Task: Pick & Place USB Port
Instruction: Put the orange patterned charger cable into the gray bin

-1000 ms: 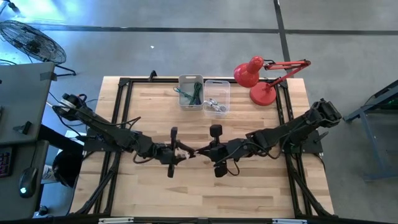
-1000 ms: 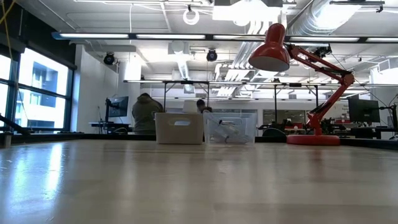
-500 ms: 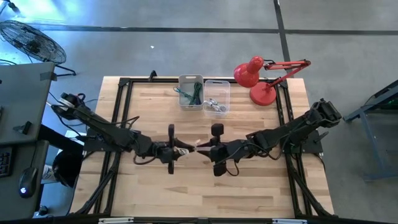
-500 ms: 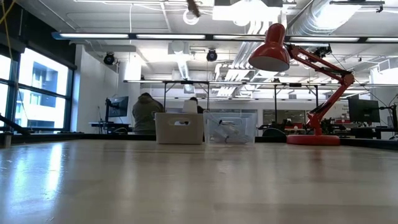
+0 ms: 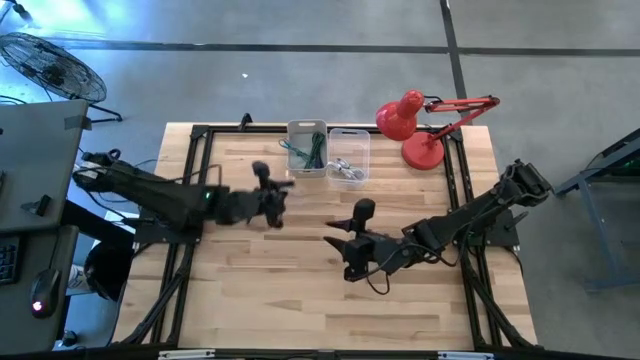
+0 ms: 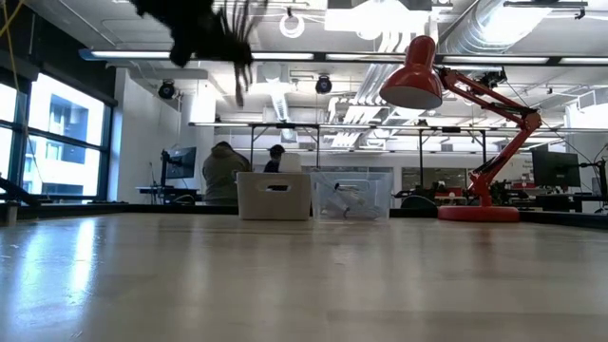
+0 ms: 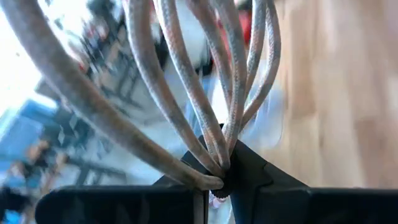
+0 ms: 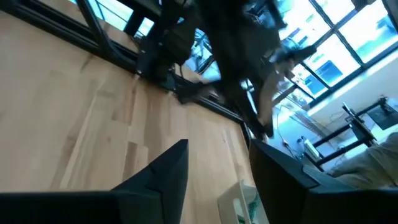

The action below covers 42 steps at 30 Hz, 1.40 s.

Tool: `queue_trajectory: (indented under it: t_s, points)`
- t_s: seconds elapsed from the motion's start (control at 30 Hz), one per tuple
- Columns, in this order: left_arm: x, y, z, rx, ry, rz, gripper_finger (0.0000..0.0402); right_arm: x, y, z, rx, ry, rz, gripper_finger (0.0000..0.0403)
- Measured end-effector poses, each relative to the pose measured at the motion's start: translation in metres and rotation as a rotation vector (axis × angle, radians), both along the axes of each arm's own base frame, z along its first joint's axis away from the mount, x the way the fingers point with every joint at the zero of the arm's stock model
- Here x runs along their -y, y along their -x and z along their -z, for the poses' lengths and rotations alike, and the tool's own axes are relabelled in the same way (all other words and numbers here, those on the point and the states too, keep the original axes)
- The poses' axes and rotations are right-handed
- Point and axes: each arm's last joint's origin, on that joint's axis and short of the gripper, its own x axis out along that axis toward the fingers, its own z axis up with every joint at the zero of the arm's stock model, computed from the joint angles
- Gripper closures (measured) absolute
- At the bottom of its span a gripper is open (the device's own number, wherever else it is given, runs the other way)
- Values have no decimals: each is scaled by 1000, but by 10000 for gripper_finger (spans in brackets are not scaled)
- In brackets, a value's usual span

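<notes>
The USB cable shows as a bundle of beige braided loops (image 7: 186,93) in my left gripper (image 7: 217,182), which is shut on it. That gripper (image 5: 272,197) hovers above the table's middle left, just near of the white bin (image 5: 307,148). In the low view it (image 6: 204,33) shows high up, with cord strands (image 6: 239,66) dangling below it. My right gripper (image 5: 332,238) stands open over the table's middle with nothing between its fingers (image 8: 174,168). It is well apart from the cable. My left gripper pinches several strands of the cable bundle together where they gather (image 7: 216,163), between its two fingertips. The fingers come roughly level from the table's left side. The bundle is lifted clear of the table, its loops spreading out beyond the fingers.
At the far edge stand the white bin with green cords and a clear bin (image 5: 348,155) with a bundled white cable. A red desk lamp (image 5: 415,125) stands at the far right. Bare wood (image 5: 300,300) stretches along the near side. People sit in the room behind (image 6: 225,171).
Both grippers met at the cable over the table's middle. My left gripper has swung toward the far edge and the white bin, turning as it went and taking the cable bundle along. The cable has left my right gripper, which has turned in place.
</notes>
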Motion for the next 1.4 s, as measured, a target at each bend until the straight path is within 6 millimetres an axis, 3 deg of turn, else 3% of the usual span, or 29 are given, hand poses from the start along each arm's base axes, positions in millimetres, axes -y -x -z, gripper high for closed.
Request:
queue_trajectory:
  t_s: [0.17,0.37,0.5,0.67,0.97,1.13,1.4]
  points:
    - [-55,-1,9,-112,62,-38,375,-3,1,0,-2,-10,-27,242]
    - [-94,4,10,-175,46,-16,375,-5,2,0,-1,-13,-32,242]
    - [-111,6,12,-191,38,-9,375,-4,1,0,-2,-11,-31,241]
    - [-132,-6,20,-117,102,91,375,0,0,0,-3,-9,-20,242]
    - [-164,-20,64,-160,286,41,375,0,0,1,-12,-10,-17,242]
    - [-180,-23,71,-53,405,59,375,0,0,1,-14,-10,-17,241]
    - [-193,-20,73,53,524,-1,300,1,0,1,-18,7,-8,243]
